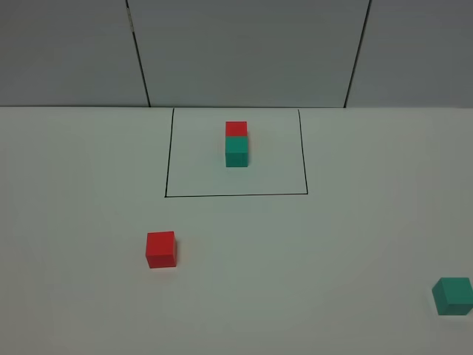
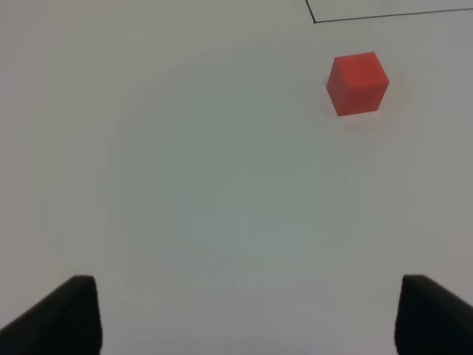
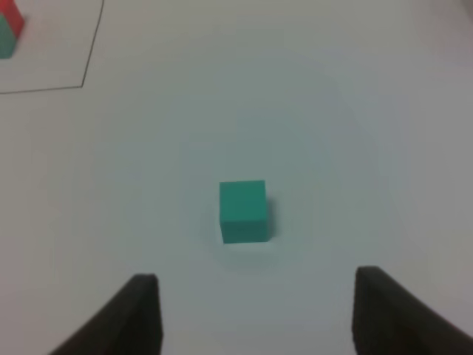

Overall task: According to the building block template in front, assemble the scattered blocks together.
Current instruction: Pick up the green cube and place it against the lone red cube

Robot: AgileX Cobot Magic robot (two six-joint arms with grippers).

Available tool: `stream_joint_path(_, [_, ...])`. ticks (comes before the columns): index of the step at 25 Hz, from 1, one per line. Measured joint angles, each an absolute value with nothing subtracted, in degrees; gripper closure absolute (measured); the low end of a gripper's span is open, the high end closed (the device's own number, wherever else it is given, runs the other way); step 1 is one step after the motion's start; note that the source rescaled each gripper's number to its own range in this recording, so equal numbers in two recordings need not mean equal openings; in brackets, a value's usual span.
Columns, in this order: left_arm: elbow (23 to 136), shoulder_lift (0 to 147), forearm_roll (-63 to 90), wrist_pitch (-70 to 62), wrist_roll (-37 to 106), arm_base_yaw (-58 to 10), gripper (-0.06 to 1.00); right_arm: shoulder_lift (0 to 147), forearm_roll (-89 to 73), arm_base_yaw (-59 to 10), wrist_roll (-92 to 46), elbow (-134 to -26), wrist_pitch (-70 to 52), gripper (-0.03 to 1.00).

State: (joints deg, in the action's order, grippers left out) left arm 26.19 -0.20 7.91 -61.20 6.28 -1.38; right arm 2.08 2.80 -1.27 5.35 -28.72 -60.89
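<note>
The building block template (image 1: pixel 236 145) stands at the back of the white table: a red cube behind a teal-green cube, touching it, inside a thin black outline (image 1: pixel 236 195). Of the scattered blocks, the red cube (image 1: pixel 161 249) lies at the front left and the teal-green cube (image 1: pixel 452 296) at the far right edge. Neither gripper shows in the exterior view. My left gripper (image 2: pixel 240 318) is open and empty, with the red cube (image 2: pixel 358 83) some way ahead of it. My right gripper (image 3: pixel 251 314) is open too, and the teal-green cube (image 3: pixel 243 211) sits just ahead of its fingers, untouched.
The table (image 1: pixel 310 281) is plain white with grey wall panels (image 1: pixel 251 52) behind it. A corner of the black outline (image 2: pixel 384 15) shows in the left wrist view. The right wrist view shows another corner of the outline (image 3: pixel 83 85) and the edge of the template (image 3: pixel 7 29).
</note>
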Motion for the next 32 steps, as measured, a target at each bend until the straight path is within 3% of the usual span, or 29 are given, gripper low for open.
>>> stream_joint_path(4, [26.2,-0.2,7.9,-61.2,6.3,-1.4,0.16,5.0,4.0,-1.3,1.9,-29.1,-60.1,0.54])
stream_joint_path(13, [26.2,-0.2,7.9,-61.2,6.3,-1.4,0.16,28.8,5.2,-1.3,-10.1,-37.0,-56.1,0.21])
stream_joint_path(20, [26.2,-0.2,7.9,-61.2,6.3,-1.4,0.16,47.5,6.9,-1.3,-16.4,-42.9,-55.8,0.19])
stream_joint_path(32, [26.2,-0.2,5.5,-61.2,6.3,-1.4,0.17,67.6,9.4,-1.3,-23.2,-45.5,-43.7,0.19])
